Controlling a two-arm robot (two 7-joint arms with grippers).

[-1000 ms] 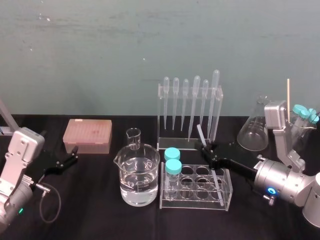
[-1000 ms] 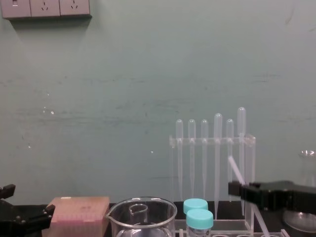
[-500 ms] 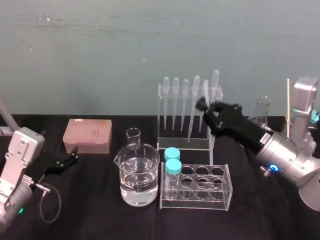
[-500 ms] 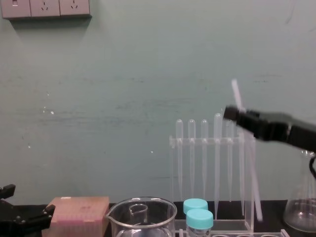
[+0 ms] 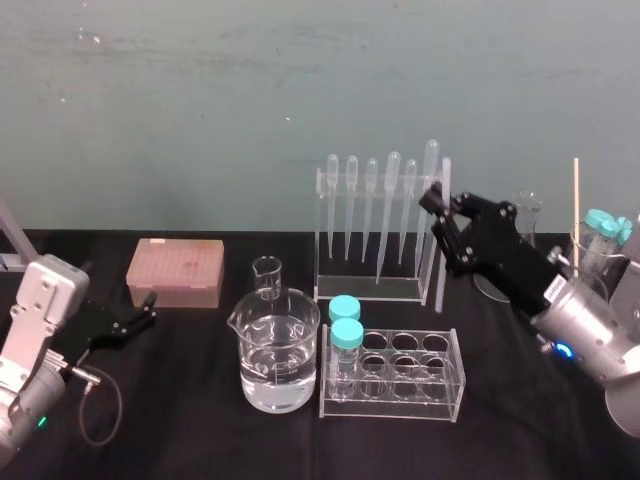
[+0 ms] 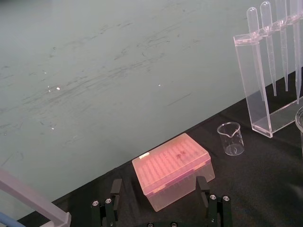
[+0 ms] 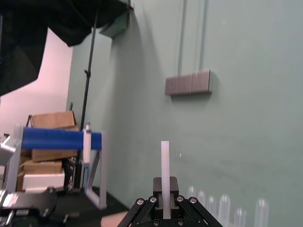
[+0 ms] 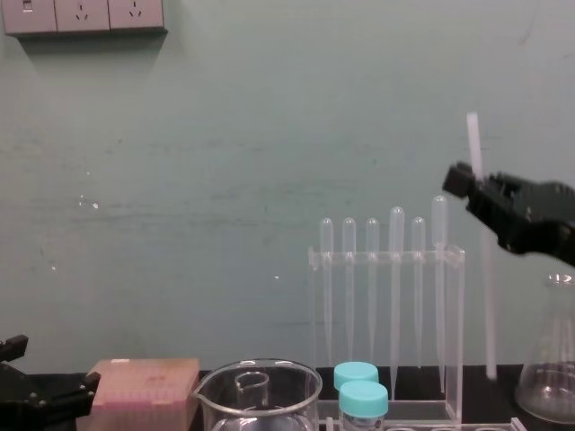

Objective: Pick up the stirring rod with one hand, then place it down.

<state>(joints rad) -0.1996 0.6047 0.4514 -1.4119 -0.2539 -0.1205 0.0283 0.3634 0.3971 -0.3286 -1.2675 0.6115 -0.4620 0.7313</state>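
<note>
The stirring rod (image 5: 440, 268) is a thin translucent-white stick held almost upright just right of the pipette rack (image 5: 375, 225). My right gripper (image 5: 441, 205) is shut on its upper part, well above the table. From the chest the rod (image 8: 483, 269) pokes above the black right gripper (image 8: 471, 187) and reaches down beside the rack. In the right wrist view the rod (image 7: 164, 163) rises straight out of the shut right gripper (image 7: 164, 201). My left gripper (image 5: 140, 318) rests parked at the left, and its fingers (image 6: 109, 208) stand open with nothing between them.
A water-filled beaker (image 5: 278, 350) and a small beaker (image 5: 267, 275) stand centre-left. A test-tube rack (image 5: 425, 385) with two teal-capped tubes (image 5: 345, 322) is in front. A pink tip box (image 5: 175, 270) sits at the left, a conical flask (image 8: 550, 368) at the right.
My right gripper has risen from over the test-tube rack and swung back and right. The rod went from leaning over that rack to nearly upright beside the pipette rack. The left arm stayed still.
</note>
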